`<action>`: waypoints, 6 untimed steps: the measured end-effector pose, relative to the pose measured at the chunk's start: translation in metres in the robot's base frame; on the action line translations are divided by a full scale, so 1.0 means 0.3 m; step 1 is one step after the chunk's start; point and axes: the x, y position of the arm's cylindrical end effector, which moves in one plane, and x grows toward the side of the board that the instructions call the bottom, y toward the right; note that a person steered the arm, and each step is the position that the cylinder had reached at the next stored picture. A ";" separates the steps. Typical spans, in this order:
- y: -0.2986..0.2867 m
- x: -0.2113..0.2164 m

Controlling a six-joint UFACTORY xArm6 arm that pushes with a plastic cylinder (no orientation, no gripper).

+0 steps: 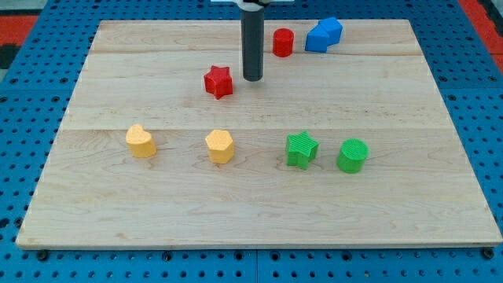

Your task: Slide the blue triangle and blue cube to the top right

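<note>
Two blue blocks sit touching at the view's top right: a blue triangle-like block on the left and a blue cube just right of it and slightly higher. My tip rests on the board at top centre, well left of the blue blocks and just right of a red star. A red cylinder stands between my tip and the blue triangle, just left of the triangle.
A yellow heart-like block and a yellow hexagon lie at middle left. A green star and a green cylinder lie at middle right. The wooden board sits on a blue pegboard.
</note>
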 end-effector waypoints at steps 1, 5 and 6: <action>-0.211 0.001; 0.171 -0.086; 0.334 -0.212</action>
